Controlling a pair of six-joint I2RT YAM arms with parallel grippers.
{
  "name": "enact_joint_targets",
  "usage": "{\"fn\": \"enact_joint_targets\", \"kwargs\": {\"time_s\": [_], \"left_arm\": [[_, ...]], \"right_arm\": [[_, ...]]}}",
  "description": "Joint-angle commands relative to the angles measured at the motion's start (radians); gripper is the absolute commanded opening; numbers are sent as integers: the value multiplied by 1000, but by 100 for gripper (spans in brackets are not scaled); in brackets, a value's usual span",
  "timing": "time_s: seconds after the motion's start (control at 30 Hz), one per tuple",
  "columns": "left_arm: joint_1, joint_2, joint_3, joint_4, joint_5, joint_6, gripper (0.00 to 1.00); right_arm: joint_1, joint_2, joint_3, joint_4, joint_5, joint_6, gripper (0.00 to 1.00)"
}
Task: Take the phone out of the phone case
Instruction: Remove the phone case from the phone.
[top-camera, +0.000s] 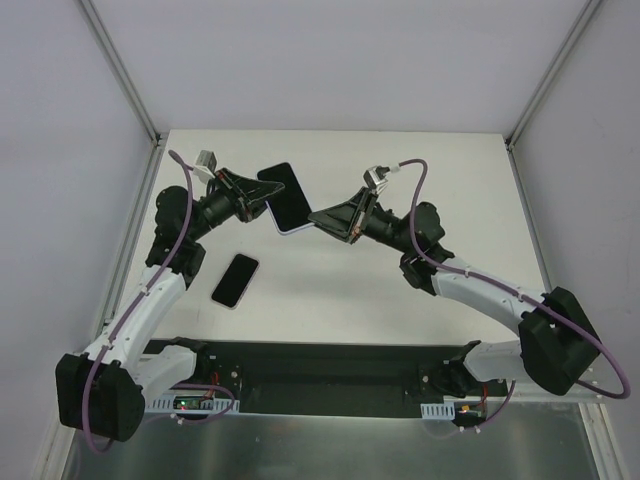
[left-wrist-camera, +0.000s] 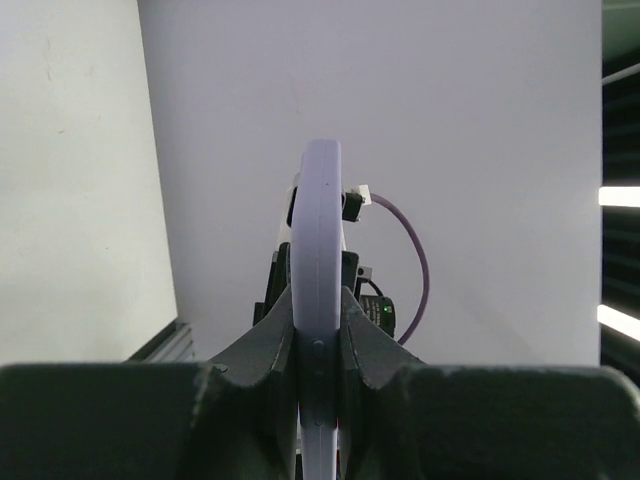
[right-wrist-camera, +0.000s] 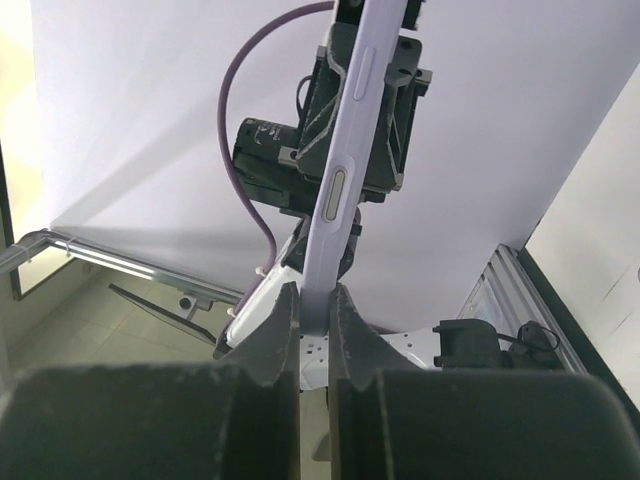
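Top view: phone (top-camera: 284, 195), dark face up, sits in the lavender phone case (top-camera: 291, 231), held off the tabletop (top-camera: 420, 170) at upper centre of frame between both arms. Left pincer (top-camera: 262, 202) grips its left edge, right pincer (top-camera: 314, 218) its lower right corner. Only this view shows a second dark handset (top-camera: 235, 280) flat on the tabletop, lower left of the held one.

Left wrist view: case edge-on, vertical at centre, fingers (left-wrist-camera: 262, 350) clamped on both sides; screen not visible.

Right wrist view: case edge tilted, side buttons (right-wrist-camera: 336, 190) visible, fingers (right-wrist-camera: 272, 330) pressed tight on it.
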Motion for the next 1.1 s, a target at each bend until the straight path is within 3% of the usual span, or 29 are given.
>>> {"fn": "enact_joint_targets", "kwargs": {"time_s": [0.0, 0.4, 1.07], "left_arm": [[10, 31, -68, 76, -53, -114, 0], [8, 58, -120, 200, -107, -280, 0], [8, 62, -160, 243, -144, -447, 0]], "right_arm": [[13, -47, 139, 229, -58, -67, 1], [14, 42, 242, 551, -110, -108, 1], [28, 167, 472, 560, -142, -136, 1]]}}
